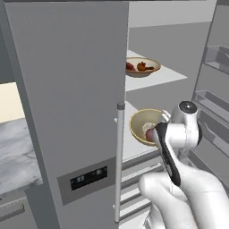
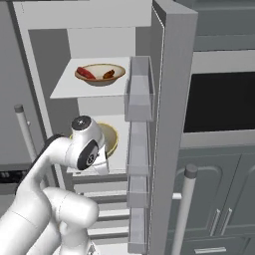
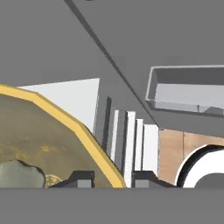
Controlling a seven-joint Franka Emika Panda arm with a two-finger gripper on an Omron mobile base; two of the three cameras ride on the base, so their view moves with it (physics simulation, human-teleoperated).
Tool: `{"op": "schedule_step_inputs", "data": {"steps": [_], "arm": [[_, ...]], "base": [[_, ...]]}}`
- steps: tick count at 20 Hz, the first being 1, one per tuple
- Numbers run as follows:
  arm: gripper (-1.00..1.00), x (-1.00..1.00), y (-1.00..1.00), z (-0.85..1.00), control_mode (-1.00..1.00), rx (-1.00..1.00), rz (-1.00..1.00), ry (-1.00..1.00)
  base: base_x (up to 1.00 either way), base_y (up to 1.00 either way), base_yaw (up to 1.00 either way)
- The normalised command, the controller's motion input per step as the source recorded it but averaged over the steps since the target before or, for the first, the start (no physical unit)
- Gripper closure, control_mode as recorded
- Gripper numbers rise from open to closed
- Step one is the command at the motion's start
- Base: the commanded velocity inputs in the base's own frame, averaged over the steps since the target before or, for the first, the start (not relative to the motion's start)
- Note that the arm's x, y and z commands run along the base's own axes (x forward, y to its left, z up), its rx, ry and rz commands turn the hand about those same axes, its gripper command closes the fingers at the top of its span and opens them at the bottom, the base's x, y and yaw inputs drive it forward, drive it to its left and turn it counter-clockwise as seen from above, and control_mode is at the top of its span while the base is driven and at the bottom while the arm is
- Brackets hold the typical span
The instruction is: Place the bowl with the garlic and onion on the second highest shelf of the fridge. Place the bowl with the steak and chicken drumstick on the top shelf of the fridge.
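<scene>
While its fingertips straddle the rim of the yellow bowl (image 3: 65, 127), the end effector (image 3: 113, 180) is open over the second highest shelf (image 1: 134, 150); farther up, the tan bowl (image 1: 142, 67) with steak (image 2: 85, 73) and drumstick (image 2: 109, 74) sits on the top shelf (image 1: 165, 76).

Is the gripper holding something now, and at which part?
No: the open gripper straddles the yellow-rimmed tan bowl at its rim, one finger inside, one outside.
</scene>
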Motion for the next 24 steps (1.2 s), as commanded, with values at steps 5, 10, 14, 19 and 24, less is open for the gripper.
{"op": "schedule_step_inputs", "data": {"steps": [5,10,14,19,24], "arm": [[1.00,0.98,-0.08,-0.42,-1.00,0.01,-0.07,0.07],[1.00,0.96,-0.14,-0.38,-1.00,0.03,-0.01,0.11],[1.00,1.00,0.00,-0.05,-1.00,0.08,0.00,0.12],[-1.00,0.63,0.00,0.00,-1.00,0.03,0.00,0.07],[-1.00,-0.10,0.00,0.16,-1.00,0.00,-0.02,0.01]], "base": [[0.00,0.00,0.00],[0.00,0.00,0.00],[0.00,0.00,0.00],[0.00,0.00,0.00],[0.00,0.00,0.00]]}}
